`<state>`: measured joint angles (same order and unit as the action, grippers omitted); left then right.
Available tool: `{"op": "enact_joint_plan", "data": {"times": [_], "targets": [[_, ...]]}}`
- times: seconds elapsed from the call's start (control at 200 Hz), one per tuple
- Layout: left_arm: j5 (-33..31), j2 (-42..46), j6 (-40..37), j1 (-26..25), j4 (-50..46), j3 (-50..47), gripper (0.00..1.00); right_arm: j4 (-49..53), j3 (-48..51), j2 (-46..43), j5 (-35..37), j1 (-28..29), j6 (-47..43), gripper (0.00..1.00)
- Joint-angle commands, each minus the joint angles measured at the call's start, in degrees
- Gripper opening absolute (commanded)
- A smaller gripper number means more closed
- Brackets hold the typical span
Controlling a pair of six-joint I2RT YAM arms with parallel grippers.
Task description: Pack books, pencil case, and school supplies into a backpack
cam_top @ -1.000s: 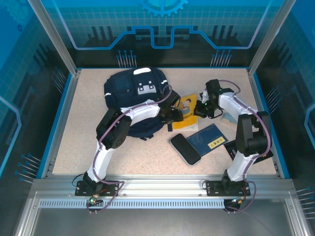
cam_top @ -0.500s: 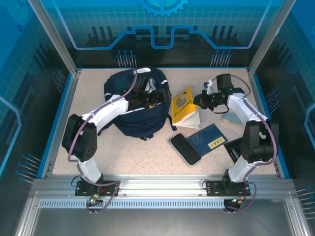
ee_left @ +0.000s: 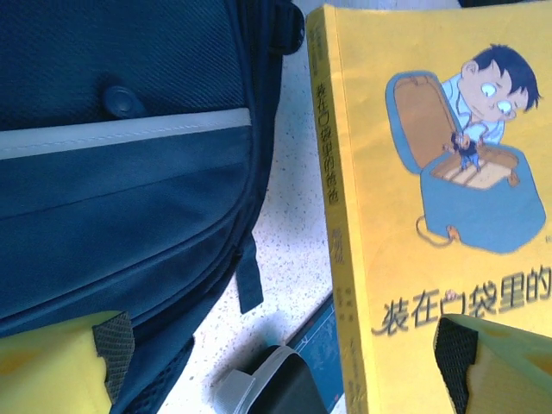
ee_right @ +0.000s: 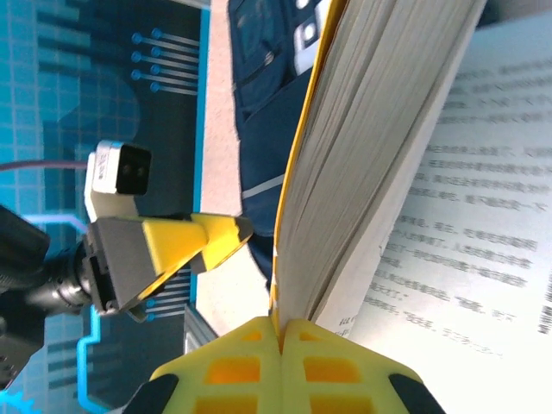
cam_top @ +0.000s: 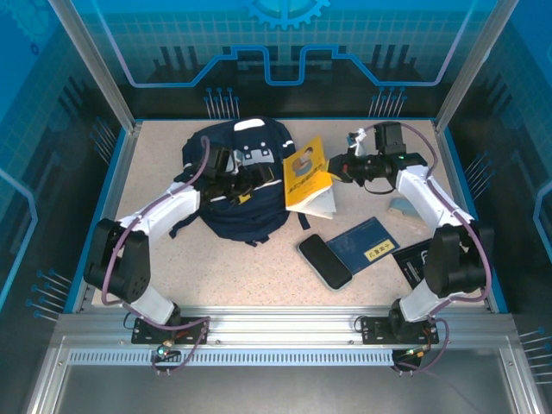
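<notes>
Yellow book [cam_top: 306,177]: tipping up just beside the backpack [cam_top: 259,211], nearer than a second ago, right hand [ee_right: 280,336] pinching its cover tight. Left hand [ee_left: 284,336]: having swung across over the backpack, spreading wide, holding nothing. Blue book [cam_top: 366,243]: lying unpacked on the counter [cam_top: 216,267].

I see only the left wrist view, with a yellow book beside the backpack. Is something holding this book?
Observer: Yes. The right gripper is shut on the yellow book, at its cover edge.
Operator: Is the book closed?
Observer: No, it hangs open, and printed pages are showing.
Operator: Where is the other book?
Observer: The dark blue book lies flat on the table, right of a black case.
</notes>
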<state>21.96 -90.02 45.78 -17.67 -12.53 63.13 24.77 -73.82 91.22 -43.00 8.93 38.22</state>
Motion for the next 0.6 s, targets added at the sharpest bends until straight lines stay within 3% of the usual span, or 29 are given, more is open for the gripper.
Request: {"op": "enact_joint_plan", "data": {"times": [0.0, 0.245, 0.59], "targets": [[-0.3, 4.6, 3.8, 3.6, 2.9, -4.2, 0.93, -4.8, -3.4, 0.9, -4.5, 4.9, 2.0, 0.00], [-7.9, 12.6, 6.9, 7.5, 4.0, -14.2, 0.94, -7.3, -6.2, 10.1, -3.5, 14.4, 2.0, 0.00], [-1.5, 10.5, 5.4, 7.4, 4.0, -19.5, 0.91, -3.0, -7.1, 21.4, 2.5, 13.9, -0.6, 0.00]]}}
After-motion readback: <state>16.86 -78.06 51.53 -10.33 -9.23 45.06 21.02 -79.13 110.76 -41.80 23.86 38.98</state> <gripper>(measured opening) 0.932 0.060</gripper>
